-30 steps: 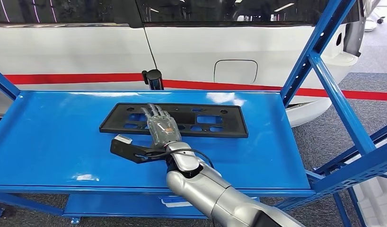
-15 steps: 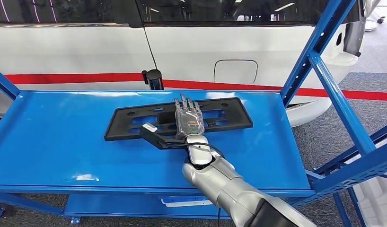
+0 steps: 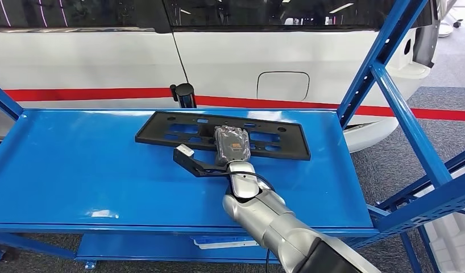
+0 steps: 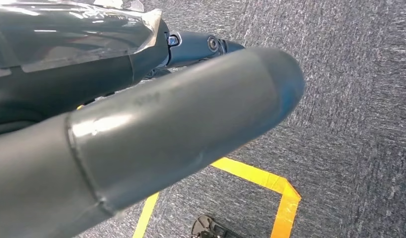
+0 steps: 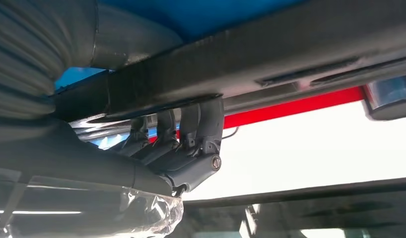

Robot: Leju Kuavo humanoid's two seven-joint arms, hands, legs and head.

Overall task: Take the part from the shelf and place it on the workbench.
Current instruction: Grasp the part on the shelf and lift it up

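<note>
Part (image 3: 221, 132), markings seemingly illegible

We are reaching our right arm (image 3: 275, 227) up from five o'clock toward twelve, wrist straight, with the right hand (image 3: 231, 144) knuckles-up at centre. In the right wrist view its fingers (image 5: 198, 126) are curling around a dark edge, gripping it. Our left hand (image 4: 156, 124) is hanging down toward the floor, its finger pose unclear.
</note>
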